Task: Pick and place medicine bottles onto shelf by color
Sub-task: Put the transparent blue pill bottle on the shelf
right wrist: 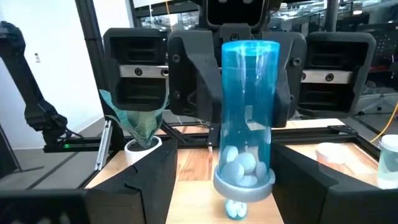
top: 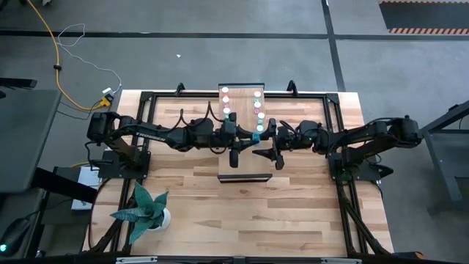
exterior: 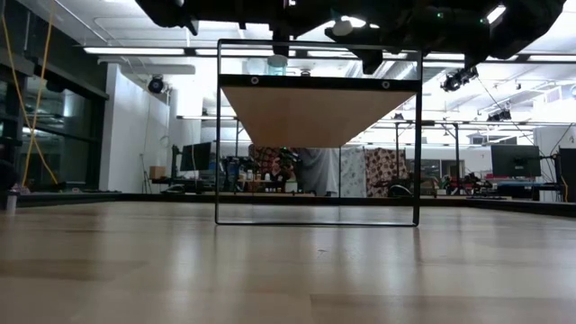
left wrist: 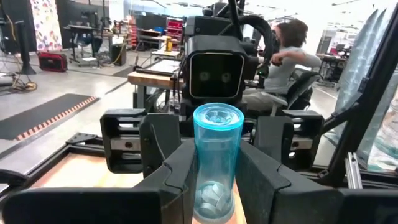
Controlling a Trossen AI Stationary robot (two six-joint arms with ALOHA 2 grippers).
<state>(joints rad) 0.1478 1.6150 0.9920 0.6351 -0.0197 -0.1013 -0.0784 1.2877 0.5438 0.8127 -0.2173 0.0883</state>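
A blue translucent bottle (left wrist: 216, 155) with white pills in its lower end stands upright between my two grippers, which face each other over the shelf (top: 242, 165). My left gripper (left wrist: 217, 155) is shut on it. My right gripper (right wrist: 227, 162) is open, one finger on each side of the bottle and clear of it. From above, the bottle (top: 256, 136) shows no white cap. Two pink bottles (top: 226, 100) and a teal one stand in a row on the shelf's far left part. Several teal ones (top: 259, 110) stand along its right. My left gripper pinches the blue bottle's upper body between its two fingers (left wrist: 180, 171), coming level from the table's left. The bottle stands upright with its wider end (right wrist: 244, 180) down. I cannot tell whether that end rests on the shelf.
A potted plant (top: 143, 209) stands on the table's near left. The shelf is a raised board in a dark frame (exterior: 319, 112) at the table's middle. A person (left wrist: 292, 50) sits in the room beyond the table.
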